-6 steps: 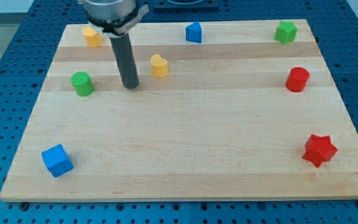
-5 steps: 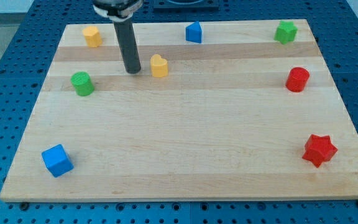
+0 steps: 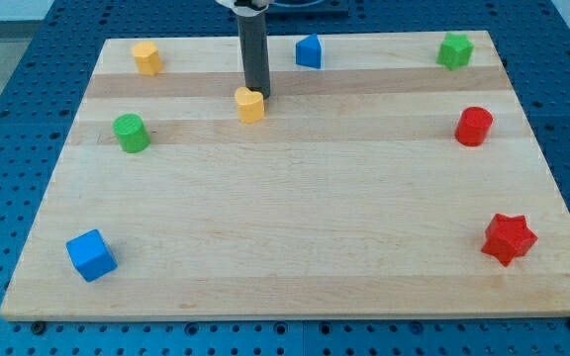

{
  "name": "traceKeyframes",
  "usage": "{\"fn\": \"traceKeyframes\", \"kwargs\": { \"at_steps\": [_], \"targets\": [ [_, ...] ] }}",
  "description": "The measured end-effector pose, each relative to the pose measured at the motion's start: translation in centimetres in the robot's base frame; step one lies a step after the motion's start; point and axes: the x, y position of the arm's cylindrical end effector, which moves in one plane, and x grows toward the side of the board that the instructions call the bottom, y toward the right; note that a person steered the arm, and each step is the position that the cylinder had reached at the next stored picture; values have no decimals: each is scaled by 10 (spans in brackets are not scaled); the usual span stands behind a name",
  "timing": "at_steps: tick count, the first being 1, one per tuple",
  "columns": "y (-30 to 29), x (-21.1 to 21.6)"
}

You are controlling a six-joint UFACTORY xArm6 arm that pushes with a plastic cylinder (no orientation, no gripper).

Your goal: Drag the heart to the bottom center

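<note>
The yellow heart block (image 3: 250,104) lies on the wooden board (image 3: 295,218) in its upper left part. My tip (image 3: 256,95) stands right at the heart's top right edge, touching or almost touching it. The dark rod rises straight up from there to the view's top. The board's bottom centre lies far below the heart.
A yellow block (image 3: 146,57) sits at the top left, a green cylinder (image 3: 131,133) left of the heart, a blue block (image 3: 309,50) at the top centre. A green star (image 3: 454,49), a red cylinder (image 3: 474,127) and a red star (image 3: 509,238) are at the right, a blue cube (image 3: 91,254) at the bottom left.
My tip has moved up and to the right, from left of the heart to just above it. The heart has shifted slightly to the left.
</note>
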Motion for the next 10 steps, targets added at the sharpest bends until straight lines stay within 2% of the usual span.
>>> {"fn": "traceKeyframes", "kwargs": {
  "at_steps": [3, 7, 10],
  "targets": [
    [-26, 13],
    [-34, 112],
    [-53, 167]
  ]
}}
